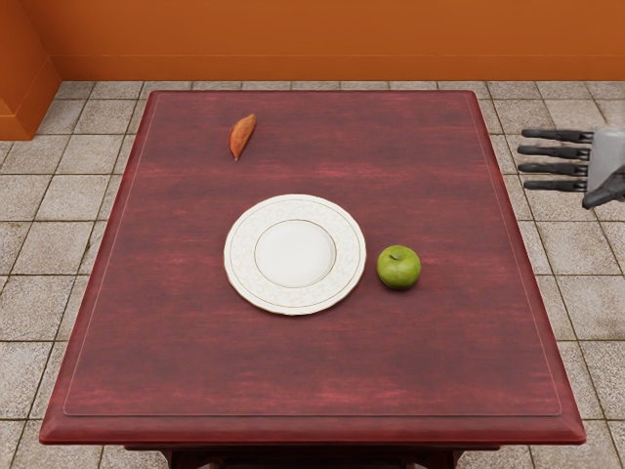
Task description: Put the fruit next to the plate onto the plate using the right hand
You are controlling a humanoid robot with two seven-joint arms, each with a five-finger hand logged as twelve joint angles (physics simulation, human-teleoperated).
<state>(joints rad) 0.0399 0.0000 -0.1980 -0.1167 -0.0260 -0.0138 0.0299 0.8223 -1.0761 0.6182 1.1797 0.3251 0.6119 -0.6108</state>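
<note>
Green apple sits on the table just beside the plate; right hand hangs beyond the right edge, fingers spread, empty.

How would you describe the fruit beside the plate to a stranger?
On the dark red table, find the white plate near the middle. Just right of it, not touching, sits a green apple. It is round and green, unlike the long orange thing far back.

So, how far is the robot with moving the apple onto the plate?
Nothing is done yet. The green apple sits on the table just right of the plate, which holds nothing. Nothing is in hand: the right hand hovers open beyond the table's right edge. Reaching, grasping and placing all remain.
</note>
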